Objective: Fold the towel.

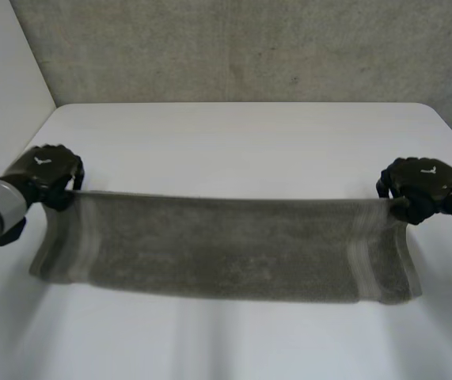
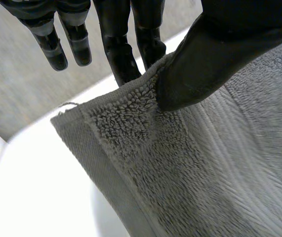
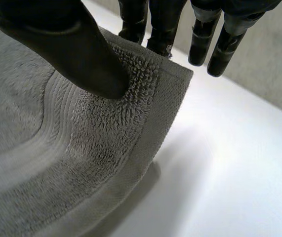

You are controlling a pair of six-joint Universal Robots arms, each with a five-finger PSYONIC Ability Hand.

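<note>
A grey towel (image 1: 226, 245) hangs stretched between my two hands above the white table (image 1: 233, 142), its lower edge blurred and close to the tabletop. My left hand (image 1: 47, 174) pinches the towel's upper left corner. In the left wrist view the thumb (image 2: 205, 64) presses the towel (image 2: 190, 168) against two fingers (image 2: 126, 54) behind it. My right hand (image 1: 417, 188) pinches the upper right corner. In the right wrist view its thumb (image 3: 81, 54) clamps the towel (image 3: 71, 158) against the fingers (image 3: 160, 29) behind.
A grey concrete wall (image 1: 249, 47) rises behind the table's far edge. A white panel (image 1: 4, 79) stands at the left. Bare tabletop lies beyond the towel and in front of it.
</note>
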